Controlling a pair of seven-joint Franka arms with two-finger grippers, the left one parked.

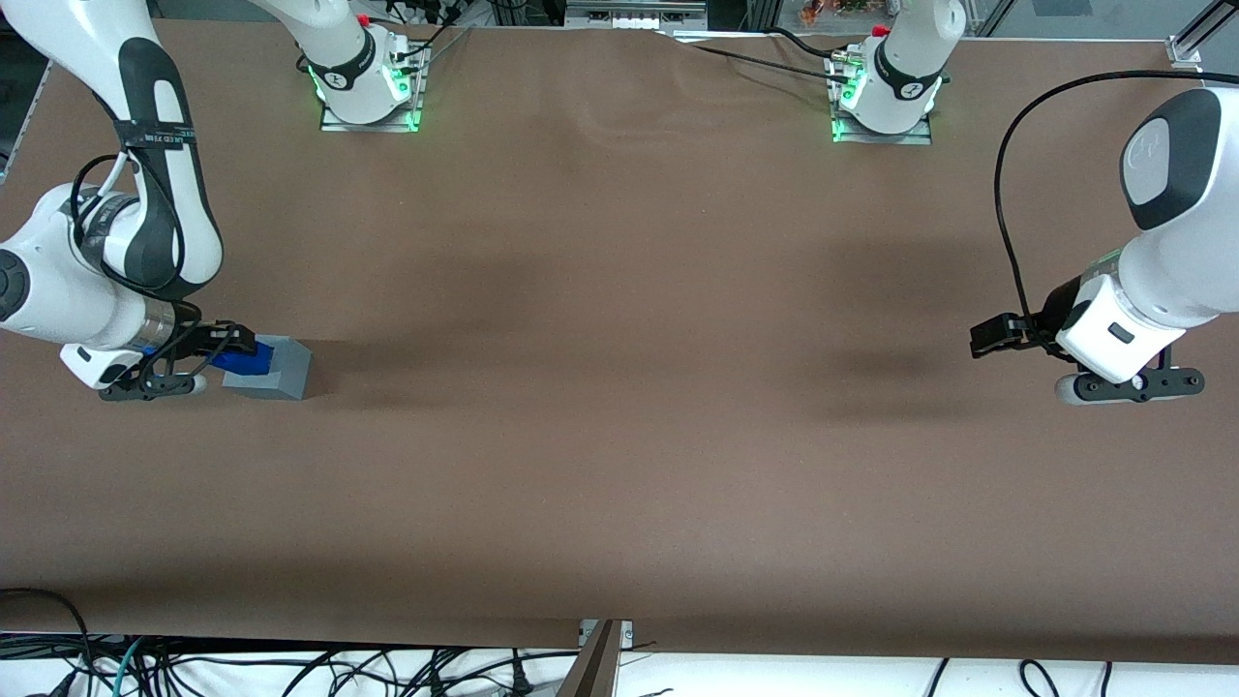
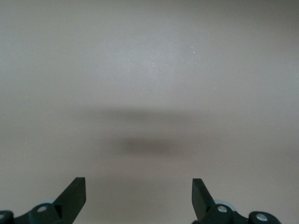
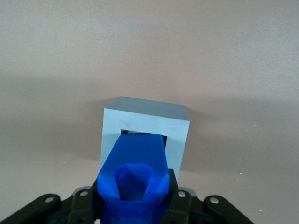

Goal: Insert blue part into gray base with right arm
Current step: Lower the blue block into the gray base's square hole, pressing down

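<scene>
The gray base (image 1: pixel 274 369) lies on the brown table toward the working arm's end, sitting flat so its recessed face turns up toward my gripper. My right gripper (image 1: pixel 225 350) is shut on the blue part (image 1: pixel 242 361) and holds it over the base. In the right wrist view the blue part (image 3: pixel 135 175) sits between my black fingers (image 3: pixel 174 193), and its leading end reaches the square recess of the gray base (image 3: pixel 177 135). I cannot tell how far in it is.
The brown table (image 1: pixel 619 436) spreads wide toward the parked arm's end. Two arm mounts with green lights (image 1: pixel 368 92) stand at the table's edge farthest from the front camera. Cables (image 1: pixel 290 668) lie below the near edge.
</scene>
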